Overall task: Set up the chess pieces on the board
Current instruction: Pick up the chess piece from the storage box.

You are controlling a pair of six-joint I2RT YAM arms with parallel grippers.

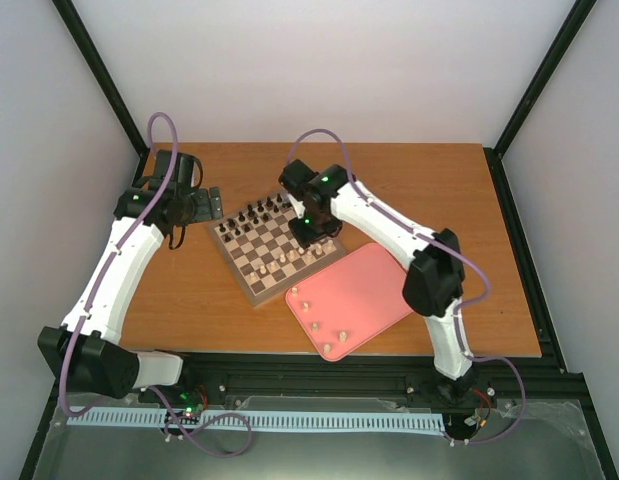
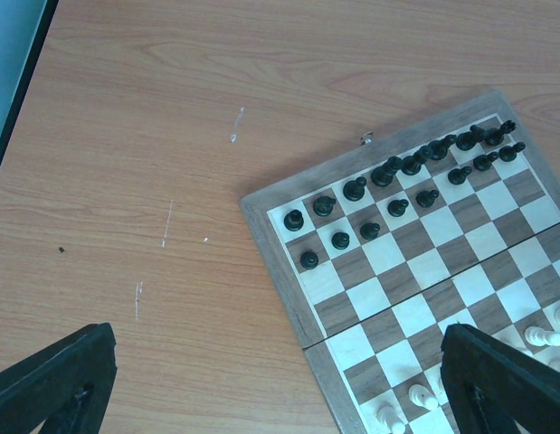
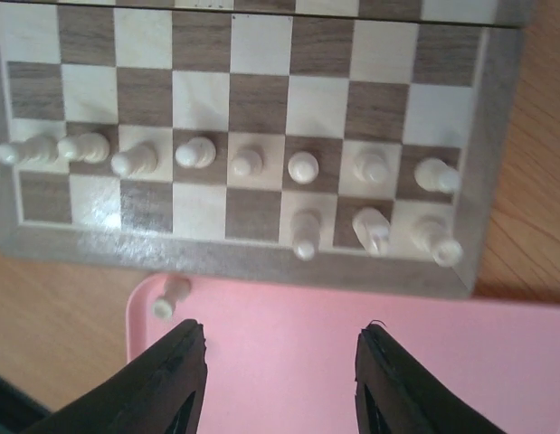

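Beyond the released right pincer (image 3: pixel 280 333), cream chess pieces (image 3: pixel 247 161); black pieces (image 2: pixel 388 169) under left wrist.

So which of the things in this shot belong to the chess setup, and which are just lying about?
Job: board; pale pieces standing on it; loose pale pieces on the pink tray; black pieces, already in two rows.
Lying about: the tray itself, only a holder.
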